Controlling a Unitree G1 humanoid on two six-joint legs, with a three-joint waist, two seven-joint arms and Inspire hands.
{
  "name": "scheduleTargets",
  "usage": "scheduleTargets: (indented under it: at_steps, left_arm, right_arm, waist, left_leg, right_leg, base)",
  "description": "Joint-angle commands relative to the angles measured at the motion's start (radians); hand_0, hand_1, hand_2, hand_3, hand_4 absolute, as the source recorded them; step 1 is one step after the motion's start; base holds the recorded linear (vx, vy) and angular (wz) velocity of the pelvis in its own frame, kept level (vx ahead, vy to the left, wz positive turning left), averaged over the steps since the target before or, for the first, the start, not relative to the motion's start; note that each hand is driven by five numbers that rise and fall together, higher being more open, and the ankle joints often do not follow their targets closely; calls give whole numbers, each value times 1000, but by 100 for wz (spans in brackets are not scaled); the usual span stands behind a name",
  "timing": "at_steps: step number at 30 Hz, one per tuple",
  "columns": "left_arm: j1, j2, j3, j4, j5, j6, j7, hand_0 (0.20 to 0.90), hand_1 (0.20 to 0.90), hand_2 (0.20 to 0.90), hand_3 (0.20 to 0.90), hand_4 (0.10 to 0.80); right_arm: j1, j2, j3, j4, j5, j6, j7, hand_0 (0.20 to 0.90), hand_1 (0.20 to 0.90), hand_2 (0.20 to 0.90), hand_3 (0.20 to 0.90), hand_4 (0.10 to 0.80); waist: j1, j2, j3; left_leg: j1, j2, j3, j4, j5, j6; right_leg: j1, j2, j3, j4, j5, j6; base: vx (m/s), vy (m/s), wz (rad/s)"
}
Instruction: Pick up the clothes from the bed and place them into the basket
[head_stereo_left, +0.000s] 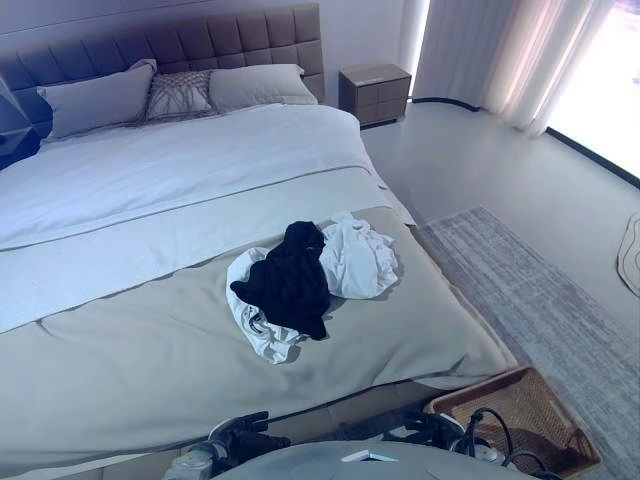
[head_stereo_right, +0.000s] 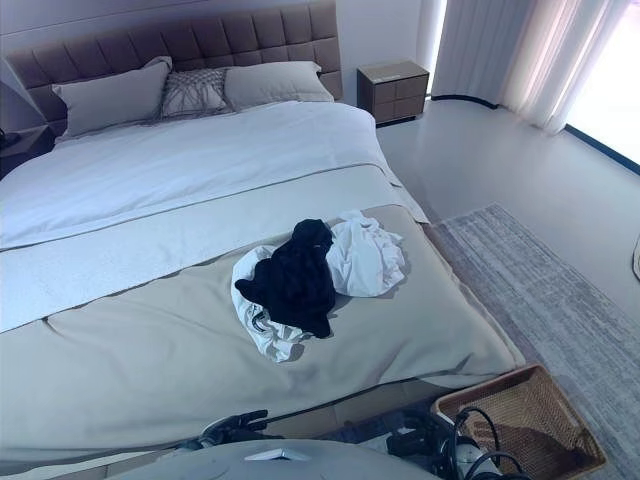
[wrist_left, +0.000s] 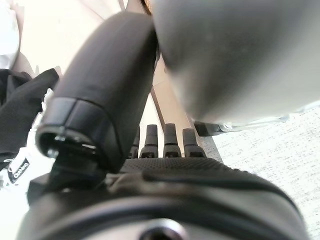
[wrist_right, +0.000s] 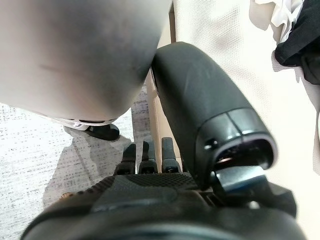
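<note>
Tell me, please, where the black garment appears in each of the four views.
Left eye view: black garment mid-bed, on the white clothes.
Right eye view: same place.
Left wrist view: at one edge, past the thumb.
Right wrist view: in a corner.
Shared landmark: the white clothes beside it.

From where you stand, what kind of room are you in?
Most likely a bedroom. A wide made bed with pillows against a tufted headboard fills the view, a bedside cabinet stands in the corner, and long curtains hang by the window.
</note>
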Motion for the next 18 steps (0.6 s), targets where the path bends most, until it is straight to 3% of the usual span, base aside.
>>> scheduleTargets:
  at_steps: [1, 13, 16, 18]
  left_arm:
    - [-58, 11, 4, 68, 23, -9, 8, 900, 900, 900, 900, 800]
    - [-60, 7, -4, 70, 29, -1, 22, 900, 900, 900, 900, 800]
    - [-59, 7, -3, 73, 30, 0, 22, 900, 900, 900, 900, 800]
    - [-57, 8, -1, 72, 29, 3, 22, 900, 900, 900, 900, 800]
  right_arm:
    - [-34, 34, 37, 66, -28, -7, 4, 900, 900, 900, 900, 800]
    - [-35, 35, 23, 78, 0, 6, -31, 900, 900, 900, 900, 800]
    - [-36, 35, -2, 91, 58, 22, -66, 900, 900, 900, 900, 800]
    - [-34, 30, -49, 98, 193, 26, -71, 900, 900, 900, 900, 800]
  waist:
    - [5, -61, 10]
    - [2, -60, 13]
    - [2, -58, 14]
    - [0, -56, 14]
  left_leg:
    - [31, -95, 22, 5, -75, 71]
    - [33, -94, 27, 5, -76, 73]
    - [35, -95, 28, 5, -77, 73]
    - [39, -94, 30, 5, -78, 73]
  right_leg:
    - [-27, -9, 36, 36, 20, -3]
    - [-31, -9, 38, 41, 19, -3]
    - [-30, -9, 38, 43, 17, -3]
    - [-27, -9, 38, 44, 17, -3]
  base:
    - [0, 0, 0]
    - [0, 0, 0]
    - [0, 0, 0]
    - [44, 9, 0]
